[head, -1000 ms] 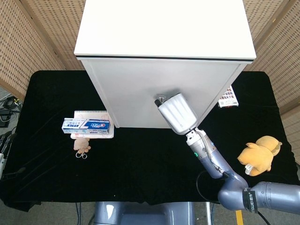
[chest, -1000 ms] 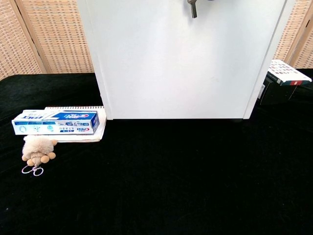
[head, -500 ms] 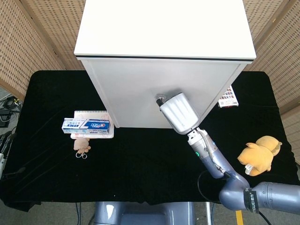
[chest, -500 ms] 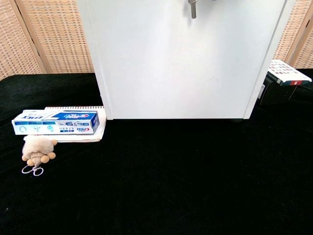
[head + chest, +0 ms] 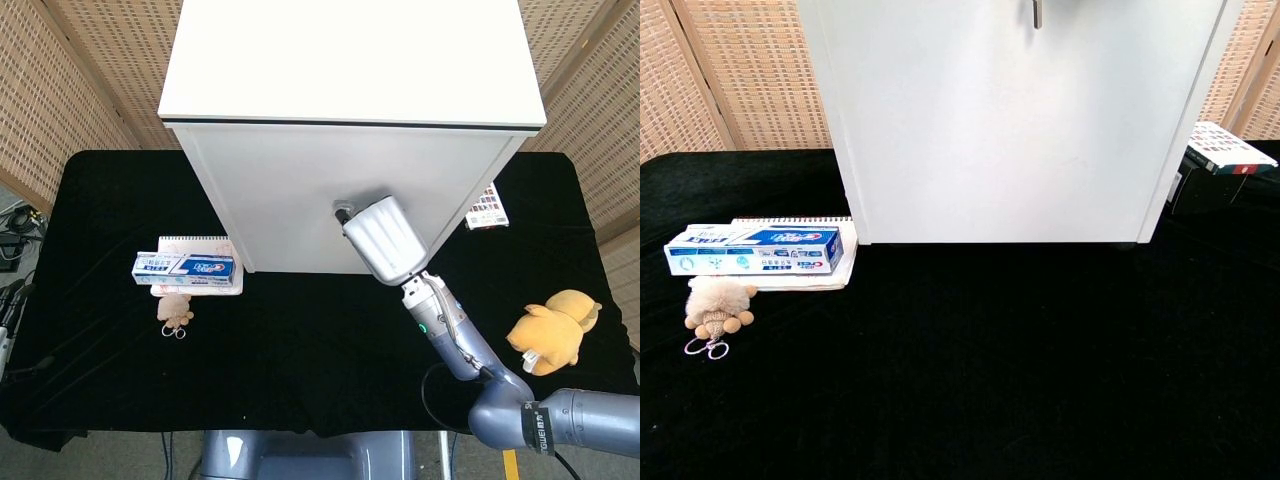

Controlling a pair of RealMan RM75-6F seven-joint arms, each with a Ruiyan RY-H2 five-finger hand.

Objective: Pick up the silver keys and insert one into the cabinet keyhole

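Observation:
The white cabinet (image 5: 350,70) stands at the back of the black table; its front (image 5: 1010,130) fills the chest view. My right hand (image 5: 383,240) is raised against the cabinet front, its ribbed back toward the head camera and its fingers hidden beneath it. At its fingertips a bit of silver metal, the silver keys (image 5: 342,211), meets the door at the keyhole. In the chest view one key (image 5: 1036,12) hangs down at the top edge, against the door. The hand seems to hold the bunch. My left hand shows at the left edge of the head view.
A toothpaste box (image 5: 187,266) lies on a notebook (image 5: 195,243) left of the cabinet, with a fluffy keychain toy (image 5: 175,311) in front. A yellow plush (image 5: 553,330) sits at the right. A patterned box (image 5: 486,210) leans beside the cabinet's right corner.
My right hand has shifted slightly right and up along the cabinet front. The hanging key has risen toward the top edge of the chest view.

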